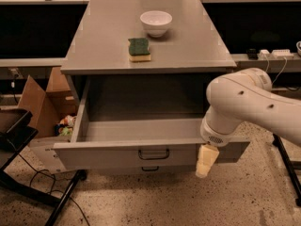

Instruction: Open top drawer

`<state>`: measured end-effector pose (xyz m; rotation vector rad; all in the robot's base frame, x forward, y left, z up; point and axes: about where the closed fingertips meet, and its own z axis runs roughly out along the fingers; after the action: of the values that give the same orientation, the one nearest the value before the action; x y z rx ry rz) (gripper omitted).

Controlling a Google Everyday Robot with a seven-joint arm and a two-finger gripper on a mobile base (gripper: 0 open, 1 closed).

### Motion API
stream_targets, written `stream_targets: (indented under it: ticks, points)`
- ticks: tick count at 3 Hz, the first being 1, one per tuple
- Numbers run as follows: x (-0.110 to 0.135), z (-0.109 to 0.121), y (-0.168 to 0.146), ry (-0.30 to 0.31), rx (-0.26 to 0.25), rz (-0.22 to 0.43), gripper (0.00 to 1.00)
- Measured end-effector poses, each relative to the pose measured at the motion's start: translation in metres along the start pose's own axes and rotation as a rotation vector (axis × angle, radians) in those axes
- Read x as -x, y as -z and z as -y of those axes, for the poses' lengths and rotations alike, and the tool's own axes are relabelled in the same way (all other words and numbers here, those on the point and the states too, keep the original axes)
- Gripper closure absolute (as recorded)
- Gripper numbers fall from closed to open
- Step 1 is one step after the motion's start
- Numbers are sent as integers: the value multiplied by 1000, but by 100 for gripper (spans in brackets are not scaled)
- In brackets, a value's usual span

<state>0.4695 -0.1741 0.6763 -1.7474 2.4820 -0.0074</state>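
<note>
The top drawer (pixel 108 155) is a wide grey metal drawer under the grey cabinet top. It stands pulled far out toward the camera, showing a deep plain grey tray (pixel 141 131) with nothing in it. Its small dark loop handle (pixel 154 153) sits at the centre of the front. My gripper (pixel 206 161) is a cream-coloured tip hanging below the white arm (pixel 244 107). It is in front of the right part of the drawer front, to the right of the handle and apart from it.
A white bowl (pixel 156 22) and a green-and-yellow sponge (pixel 139 49) lie on the cabinet top (pixel 197 46). A lower drawer's handle (pixel 150 168) shows under the open drawer. A cardboard box (pixel 40 102) and a dark stand (pixel 14 131) are on the left. Speckled floor lies in front.
</note>
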Motion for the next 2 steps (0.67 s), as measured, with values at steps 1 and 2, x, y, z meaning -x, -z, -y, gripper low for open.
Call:
stream_targets:
  ticks: [1,2]
  points:
    - [-54,-57,-1,-116,33,10,25]
    - [-55,-57,5,-119,34,9,49]
